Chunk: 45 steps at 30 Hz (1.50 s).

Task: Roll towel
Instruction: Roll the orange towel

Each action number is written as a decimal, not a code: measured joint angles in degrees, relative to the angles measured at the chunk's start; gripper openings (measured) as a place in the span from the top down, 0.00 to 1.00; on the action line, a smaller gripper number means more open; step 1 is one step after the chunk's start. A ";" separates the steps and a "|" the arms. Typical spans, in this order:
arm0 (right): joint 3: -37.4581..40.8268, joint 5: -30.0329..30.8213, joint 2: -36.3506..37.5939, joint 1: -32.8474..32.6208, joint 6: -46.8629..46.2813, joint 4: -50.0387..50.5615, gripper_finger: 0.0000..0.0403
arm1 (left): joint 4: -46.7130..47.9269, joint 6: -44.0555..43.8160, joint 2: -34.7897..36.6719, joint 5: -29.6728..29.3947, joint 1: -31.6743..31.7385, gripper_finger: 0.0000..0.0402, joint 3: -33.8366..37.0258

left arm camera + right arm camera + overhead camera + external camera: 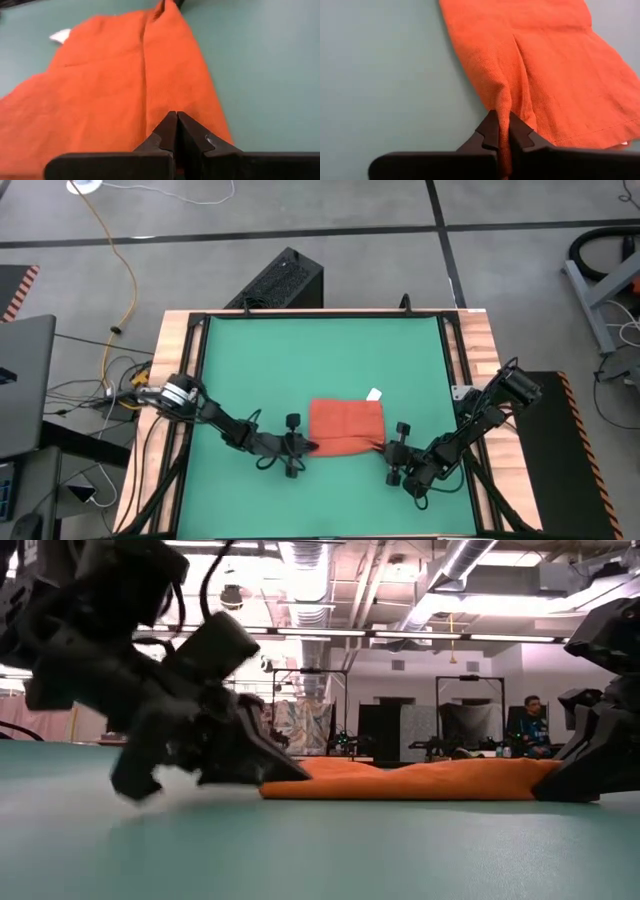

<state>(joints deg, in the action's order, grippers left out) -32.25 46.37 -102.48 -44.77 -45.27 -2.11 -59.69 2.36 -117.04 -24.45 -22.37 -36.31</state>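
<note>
Towel (346, 424): orange-red cloth, lying near the middle of the green table mat (320, 360), slightly toward the near edge. It looks folded over on itself; a seam or fold edge runs lengthwise across it in the left wrist view (115, 85). Small white tag (374, 394) pokes out at the far right corner. In the low view the cloth (410, 780) sits as a low, flat band on the mat, a little thicker along its top.

Left gripper (308, 446): at the towel's near left corner, down at mat level. Fingers (170, 131) pressed together with no gap showing, tips over the cloth's near edge. Cannot tell from the wrist view whether any fabric is caught between the tips; none is visibly pulled up.

Right gripper (384, 448): at the towel's near right corner, also low on the mat. Fingers (491, 132) clamped on a pinch of cloth; a raised ridge of fabric (507, 100) runs from the tips up into the towel, with a crease fanning away from it.

Both arms reach in from the table's side edges, left from the left, right from the right, angled toward the near edge of the towel.

Background, low view: a person (532, 718) seated far off in the room.
</note>
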 joint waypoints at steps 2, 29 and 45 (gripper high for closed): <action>-0.02 -0.25 0.00 0.00 -0.90 0.00 0.95 | -0.47 -0.68 -1.87 -0.47 0.11 1.00 -1.46; 0.07 -46.34 24.40 18.17 -20.02 13.06 0.95 | 14.81 -22.06 3.75 14.76 2.49 1.00 -1.89; -0.02 -49.96 25.46 19.76 -19.12 10.80 0.95 | 14.64 5.38 16.64 5.62 4.64 1.00 -1.86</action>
<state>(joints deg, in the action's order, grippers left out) -32.27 -3.59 -77.01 -25.02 -64.39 8.69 -45.05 7.74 -100.40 -18.83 -17.73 -38.17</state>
